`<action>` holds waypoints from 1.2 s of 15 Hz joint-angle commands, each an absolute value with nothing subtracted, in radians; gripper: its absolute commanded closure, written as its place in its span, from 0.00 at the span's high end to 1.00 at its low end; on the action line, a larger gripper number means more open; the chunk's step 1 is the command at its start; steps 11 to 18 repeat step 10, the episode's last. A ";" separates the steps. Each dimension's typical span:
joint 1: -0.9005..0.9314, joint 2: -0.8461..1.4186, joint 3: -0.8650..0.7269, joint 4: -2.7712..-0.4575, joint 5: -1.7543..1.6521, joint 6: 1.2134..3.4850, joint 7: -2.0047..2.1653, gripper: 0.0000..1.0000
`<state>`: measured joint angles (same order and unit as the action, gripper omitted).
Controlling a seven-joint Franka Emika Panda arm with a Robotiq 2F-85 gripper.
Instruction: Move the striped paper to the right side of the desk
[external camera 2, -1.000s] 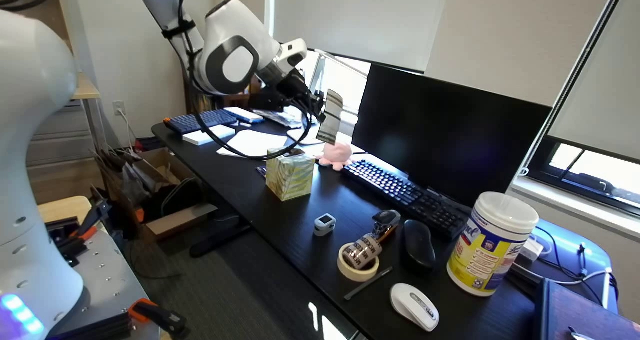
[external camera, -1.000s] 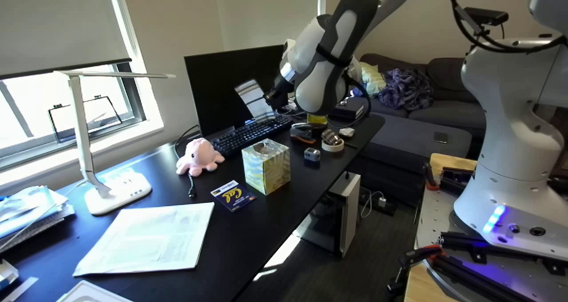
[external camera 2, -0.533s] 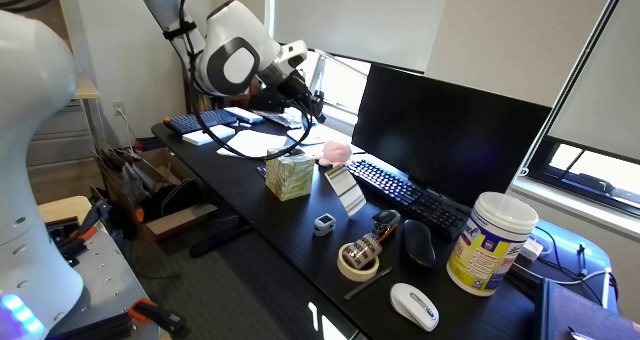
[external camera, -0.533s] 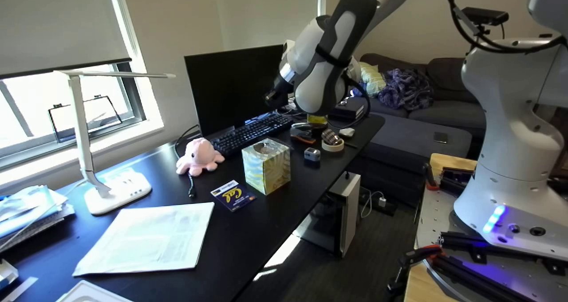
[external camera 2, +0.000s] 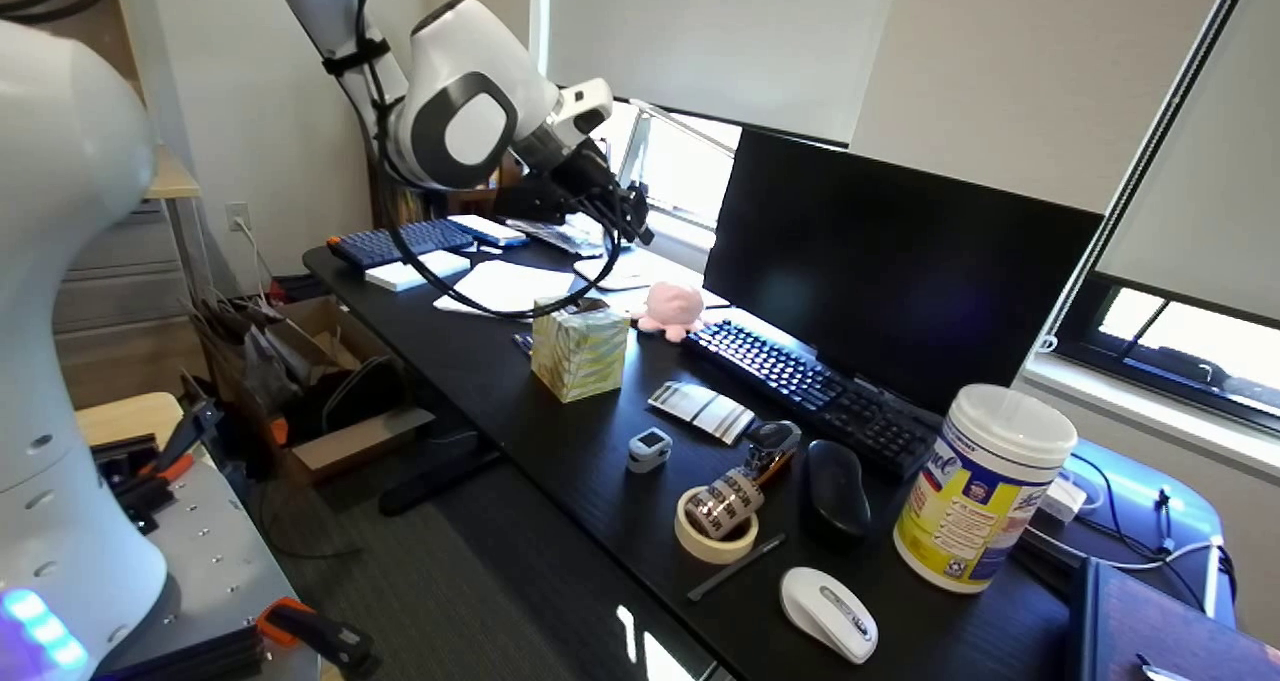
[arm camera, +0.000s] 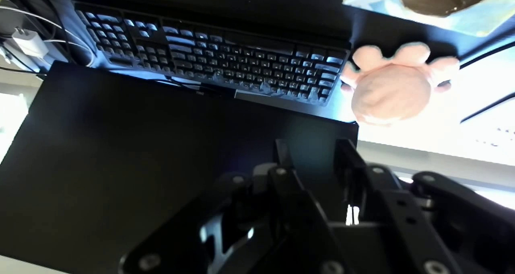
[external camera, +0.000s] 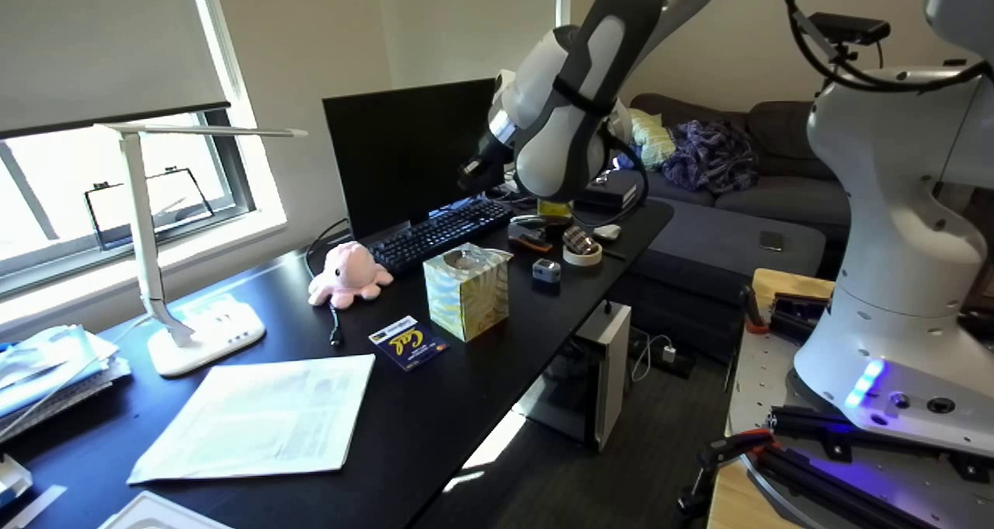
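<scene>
Grey and white bands mark the striped paper in an exterior view: it lies on the worktop, slightly bowed, near the tissue box yet apart from it, to my right of it. I judge it very light and thin, a bit springy, apt to skate on so glossy a top and to crease under a hard pinch.

In an exterior view the tissue box stands in the way, and I cannot surely pick out the striped paper.

In the wrist view my pincer has its fingers parted, nothing between them; only a rim of the striped paper shows, near the tissue box. Should it need to go farther right, I would hold it lightly midway along a long edge, where the bow may admit a fingertip.
</scene>
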<state>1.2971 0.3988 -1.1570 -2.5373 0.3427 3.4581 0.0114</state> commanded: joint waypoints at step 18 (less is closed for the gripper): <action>1.384 0.227 -1.229 -2.532 0.288 3.438 -0.018 0.98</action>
